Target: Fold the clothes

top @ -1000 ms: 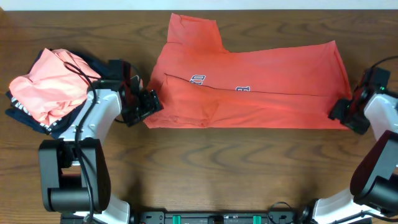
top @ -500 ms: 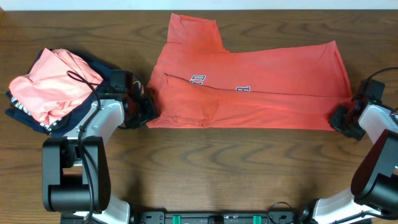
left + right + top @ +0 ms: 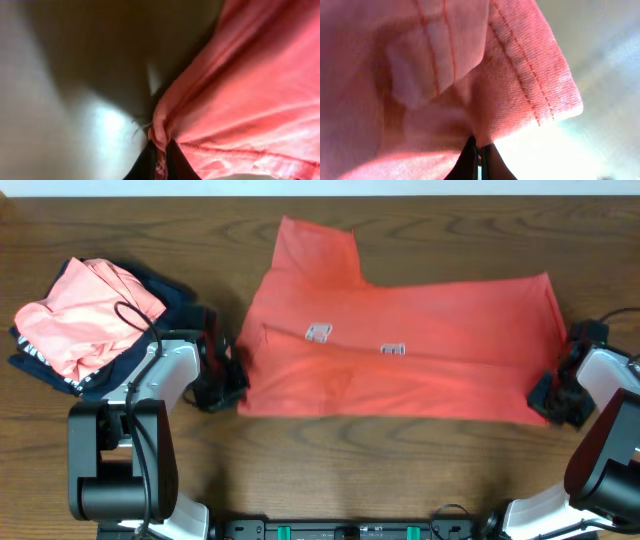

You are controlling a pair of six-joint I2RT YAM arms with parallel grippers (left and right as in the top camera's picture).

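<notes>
- Both my end effectors have slid toward the near corners of the shirt (image 3: 420, 330) since a second ago, and the shirt's near edge now sits slightly closer to me.
- My left end effector (image 3: 228, 382) is at the shirt's near-left corner. In the left wrist view, it (image 3: 160, 159) is clamped on a gathered bunch of the red fabric (image 3: 240, 90).
- My right end effector (image 3: 549, 394) is at the near-right corner. In the right wrist view, it (image 3: 480, 152) pinches a stitched hem of the shirt (image 3: 520, 80).
- The shirt lies spread on the desk (image 3: 400, 465) between my arms, doubled lengthwise, with one sleeve pointing to the far edge.
- A salmon garment (image 3: 80, 315) rests on a navy garment (image 3: 165, 283) at the far left, apart from the shirt.
</notes>
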